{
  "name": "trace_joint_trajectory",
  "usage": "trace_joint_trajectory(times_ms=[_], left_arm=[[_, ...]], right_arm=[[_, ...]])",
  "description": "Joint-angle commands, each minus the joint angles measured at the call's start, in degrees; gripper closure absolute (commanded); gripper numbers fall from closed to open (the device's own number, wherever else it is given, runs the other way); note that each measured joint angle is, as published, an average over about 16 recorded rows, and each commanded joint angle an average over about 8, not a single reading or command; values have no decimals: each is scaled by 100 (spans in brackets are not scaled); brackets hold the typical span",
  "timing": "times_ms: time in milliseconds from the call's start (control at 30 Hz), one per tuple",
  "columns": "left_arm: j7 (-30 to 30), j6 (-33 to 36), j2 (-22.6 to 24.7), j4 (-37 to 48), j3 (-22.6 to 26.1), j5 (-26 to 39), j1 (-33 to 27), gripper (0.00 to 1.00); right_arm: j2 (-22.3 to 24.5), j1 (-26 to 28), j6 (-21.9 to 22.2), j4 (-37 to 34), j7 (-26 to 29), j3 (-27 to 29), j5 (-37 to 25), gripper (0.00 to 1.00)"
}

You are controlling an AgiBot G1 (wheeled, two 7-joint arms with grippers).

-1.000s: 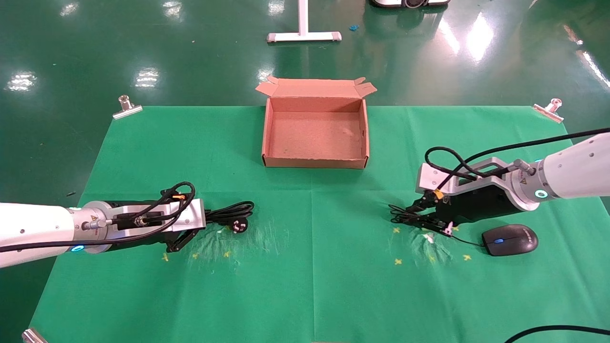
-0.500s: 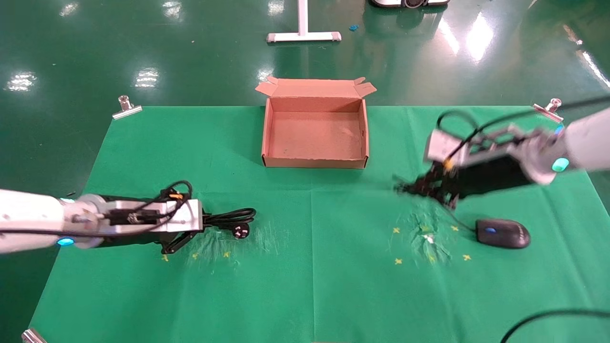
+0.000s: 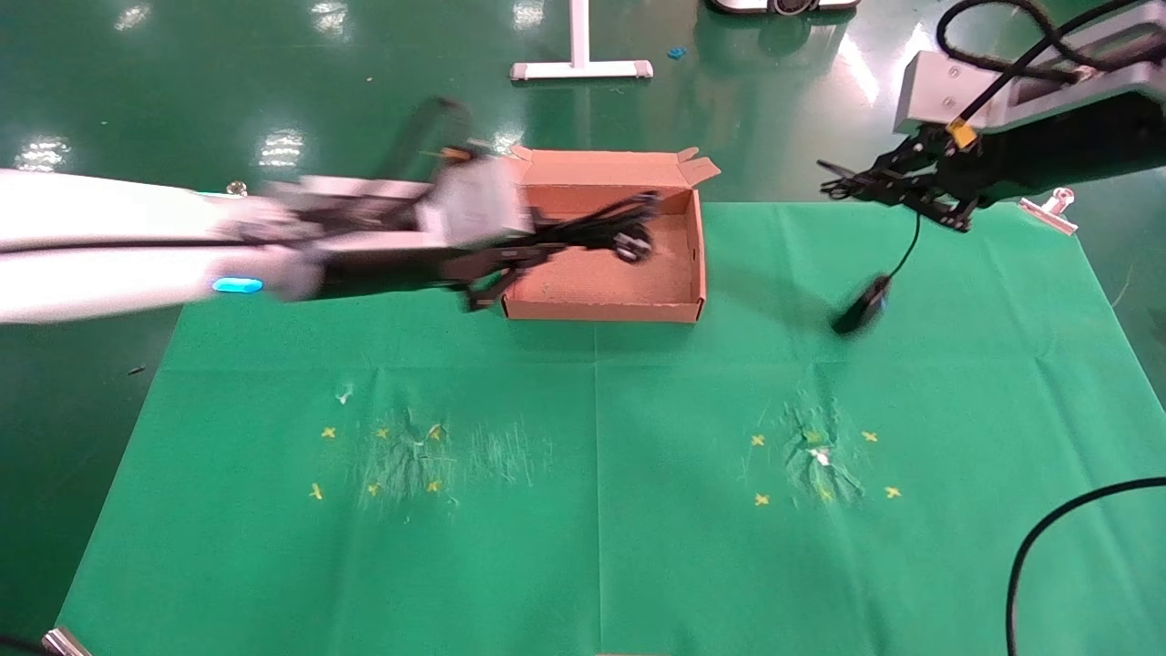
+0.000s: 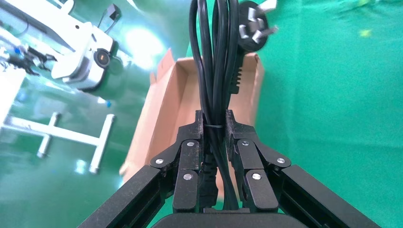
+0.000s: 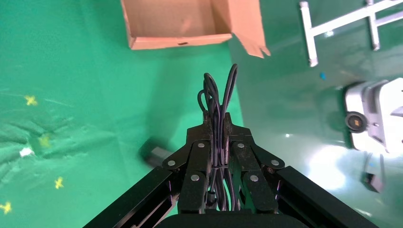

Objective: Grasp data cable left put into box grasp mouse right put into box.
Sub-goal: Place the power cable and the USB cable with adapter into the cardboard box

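Note:
My left gripper point(image 3: 537, 244) is shut on the power cable point(image 3: 597, 230), a thick black looped bundle, and holds it in the air over the open brown box point(image 3: 601, 311). In the left wrist view the cable point(image 4: 214, 57) runs out between the jaws point(image 4: 215, 121), its plug point(image 4: 254, 28) above the box point(image 4: 157, 109). My right gripper point(image 3: 879, 185) is raised high beyond the table's far right edge, shut on the mouse's thin wire point(image 5: 216, 95). The black mouse point(image 3: 861, 307) dangles from that wire above the cloth, right of the box.
A green cloth point(image 3: 592, 510) with yellow crosses and scuffed patches covers the table. Metal clips point(image 3: 1057, 208) hold its corners. A white stand foot point(image 3: 580, 68) is on the floor behind the box. A loose black cable point(image 3: 1048, 538) curves in at the lower right.
The left arm lifted the power cable off the cloth and carried it forward and right over the box. The right arm rose sharply, pulling the mouse off the table by its wire.

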Motion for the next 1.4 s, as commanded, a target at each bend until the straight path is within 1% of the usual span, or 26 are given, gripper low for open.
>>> trace_joint_trajectory(times_ms=[33, 133, 233, 333, 400, 533, 567, 800, 833, 1067, 1167, 1300, 1400], left_arm=[[-51, -365, 375, 7, 143, 384, 39, 100], [-390, -966, 973, 219, 396, 1439, 184, 100], [-806, -1515, 1360, 417, 661, 2362, 283, 100], [-1243, -2005, 1518, 549, 1027, 3050, 313, 100], [-1556, -2281, 1539, 625, 1318, 3382, 301, 100], [-2233, -2577, 1542, 805, 1857, 3875, 221, 100], [-2398, -2597, 1539, 839, 1974, 3979, 200, 95], [-3356, -2526, 1516, 891, 2657, 4544, 52, 7], [-3463, -2514, 1514, 888, 2732, 4587, 26, 0], [-4065, -2490, 1493, 894, 3196, 4732, -160, 0], [-4301, -2461, 1472, 924, 3324, 4661, -245, 0], [-4602, -2361, 1316, 996, 3310, 4371, -416, 0], [-4792, -2299, 1011, 1094, 3142, 4145, -588, 0]], right_arm=[[113, 13, -65, 391, 235, -2, -45, 100], [295, 2, -216, 1103, 704, -7, -144, 100], [463, 4, -371, 1806, 1176, -15, -264, 100], [596, 13, -504, 2409, 1601, -14, -371, 100], [658, 17, -560, 2708, 1818, -13, -428, 100], [715, 39, -603, 3021, 2058, -26, -500, 100], [718, 48, -601, 3048, 2077, -31, -509, 100], [690, 96, -487, 3062, 2004, -52, -501, 100], [686, 93, -462, 3059, 1986, -49, -492, 100], [653, 14, -287, 3005, 1824, -40, -431, 100], [587, -31, -199, 2932, 1701, -65, -433, 100], [367, -74, -43, 2729, 1470, -116, -415, 100], [81, -100, 121, 2450, 1198, -158, -339, 100]])
